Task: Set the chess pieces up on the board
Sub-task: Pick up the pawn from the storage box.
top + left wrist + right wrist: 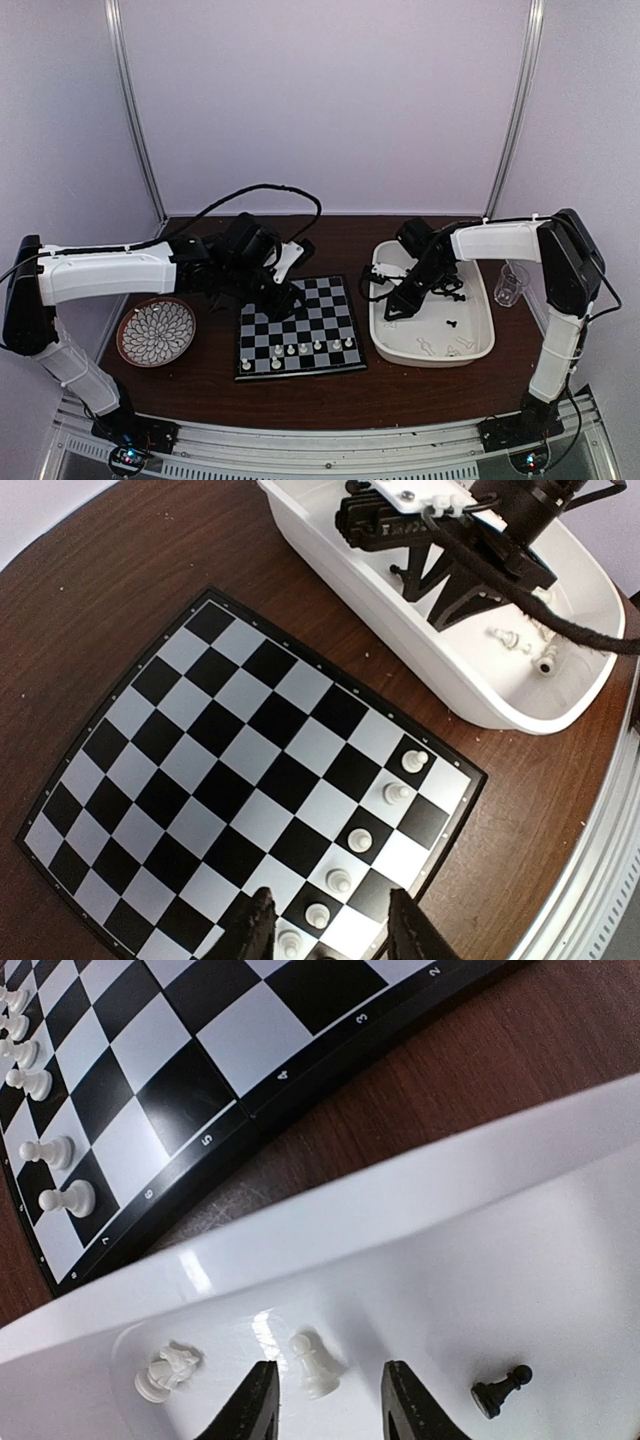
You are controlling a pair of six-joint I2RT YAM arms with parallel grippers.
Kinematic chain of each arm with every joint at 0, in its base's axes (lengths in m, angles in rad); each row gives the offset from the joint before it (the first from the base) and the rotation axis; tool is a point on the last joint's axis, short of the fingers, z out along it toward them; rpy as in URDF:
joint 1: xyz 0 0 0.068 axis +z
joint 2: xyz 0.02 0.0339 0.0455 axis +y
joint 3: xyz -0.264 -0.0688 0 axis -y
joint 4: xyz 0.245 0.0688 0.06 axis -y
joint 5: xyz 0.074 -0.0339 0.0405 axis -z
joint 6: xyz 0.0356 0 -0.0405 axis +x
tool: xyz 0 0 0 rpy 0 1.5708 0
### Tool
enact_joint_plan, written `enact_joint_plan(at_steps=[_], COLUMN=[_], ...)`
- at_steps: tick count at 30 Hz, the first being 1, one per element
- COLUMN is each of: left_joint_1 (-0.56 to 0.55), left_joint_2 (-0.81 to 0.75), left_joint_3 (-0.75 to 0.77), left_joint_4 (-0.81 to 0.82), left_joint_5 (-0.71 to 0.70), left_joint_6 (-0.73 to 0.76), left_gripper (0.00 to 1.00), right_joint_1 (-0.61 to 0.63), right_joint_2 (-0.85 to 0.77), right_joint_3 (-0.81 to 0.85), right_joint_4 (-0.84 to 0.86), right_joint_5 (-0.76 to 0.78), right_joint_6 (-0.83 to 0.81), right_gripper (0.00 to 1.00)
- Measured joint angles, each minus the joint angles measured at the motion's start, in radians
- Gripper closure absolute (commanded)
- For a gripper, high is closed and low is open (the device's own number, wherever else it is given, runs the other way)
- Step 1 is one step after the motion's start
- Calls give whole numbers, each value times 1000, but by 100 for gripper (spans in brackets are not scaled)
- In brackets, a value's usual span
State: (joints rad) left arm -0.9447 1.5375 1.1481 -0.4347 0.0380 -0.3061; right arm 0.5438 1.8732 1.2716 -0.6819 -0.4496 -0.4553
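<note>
a: whereabouts of the board (295, 325)?
b: lower centre of the overhead view, flat on a dark wooden surface (400, 386), between a round patterned plate (155, 332) at lower left and a white tray (430, 360) at right. beside the tray's upper right rim, a clear plastic cup (510, 285).
a: chess pieces already in place?
b: a row of white pawns (310, 347), six in all, upright, one per square, in the second row up from the board's bottom edge in that view.
a: and off the board?
b: loose in the tray. in the right wrist view: a loose white pawn (313, 1365) at bottom centre, upright; a white piece (165, 1370) tipped over at lower left; a black pawn (500, 1388) on its side at lower right. a few more specks on the tray floor from overhead, too small to name.
a: left fingers (252, 935)?
b: unclenched, spread apart, gripping nothing. poised above the board's upper left part in the overhead view, clear of the squares. from the left wrist camera, both tips at the bottom edge of the frame, with the pawn row running up the lower right of the board beyond them.
a: right fingers (405, 1400)?
b: down inside the tray, toward its left side from overhead. also unclenched, spread wider than the loose white pawn, with that pawn in the gap just past the tips. touching it or not: cannot tell.
</note>
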Motion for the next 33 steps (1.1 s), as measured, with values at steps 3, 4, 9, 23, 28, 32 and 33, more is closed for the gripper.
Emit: enact_joint_plan(at_steps=[3, 4, 9, 23, 28, 32, 33], left_joint_1=[0, 0, 0, 0, 0, 0, 0], left_joint_2=[2, 6, 60, 117, 117, 117, 117], left_joint_3=[19, 26, 89, 141, 141, 141, 141], left_joint_4=[-6, -10, -40, -100, -103, -110, -111], left_joint_5=[-27, -34, -47, -49, -49, -49, -49], left_joint_6=[-9, -11, -13, 10, 13, 18, 19], left_gripper=[61, 61, 61, 61, 61, 61, 61], right_joint_1=[0, 0, 0, 0, 0, 0, 0], right_joint_2=[0, 1, 21, 96, 95, 89, 86], right_joint_3=[-2, -2, -2, 54, 53, 48, 45], right_joint_4=[-2, -2, -9, -33, -37, -40, -42], right_joint_5=[-5, -8, -26, -21, -20, 10, 19], right_joint_6=[14, 16, 1, -24, -24, -11, -8], right_gripper=[62, 62, 60, 60, 61, 63, 64])
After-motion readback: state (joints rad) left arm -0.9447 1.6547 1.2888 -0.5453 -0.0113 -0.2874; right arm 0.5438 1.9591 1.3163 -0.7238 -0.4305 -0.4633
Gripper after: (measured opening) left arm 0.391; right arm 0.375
